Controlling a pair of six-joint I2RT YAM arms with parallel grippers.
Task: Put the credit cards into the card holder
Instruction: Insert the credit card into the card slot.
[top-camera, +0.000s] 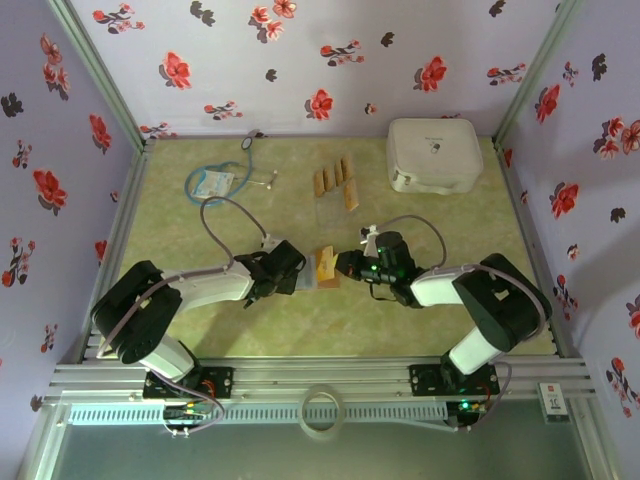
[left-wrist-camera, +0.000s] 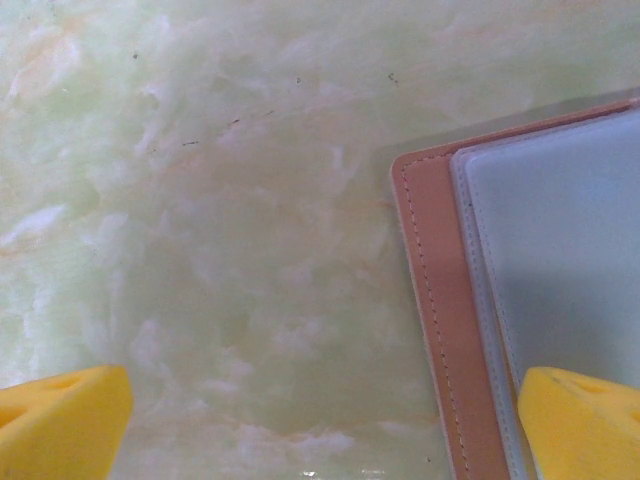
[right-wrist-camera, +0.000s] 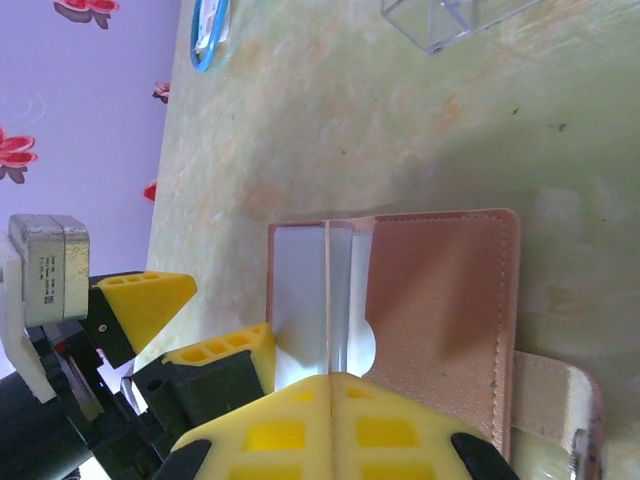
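The right tool (right-wrist-camera: 332, 385), pinched shut on one credit card (right-wrist-camera: 328, 300) held edge-on, points it over the open card holder (right-wrist-camera: 440, 300) just ahead. The left tool (left-wrist-camera: 320, 425) gapes wide astride the holder's corner. Insertion looks in hand; next, slide the card squarely into a pocket.

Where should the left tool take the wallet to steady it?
Probably its stitched left border, from the left: the wallet lies open and flat, that edge is bare, the open left tool straddles it, and the right tool holds a card over its grey inside.
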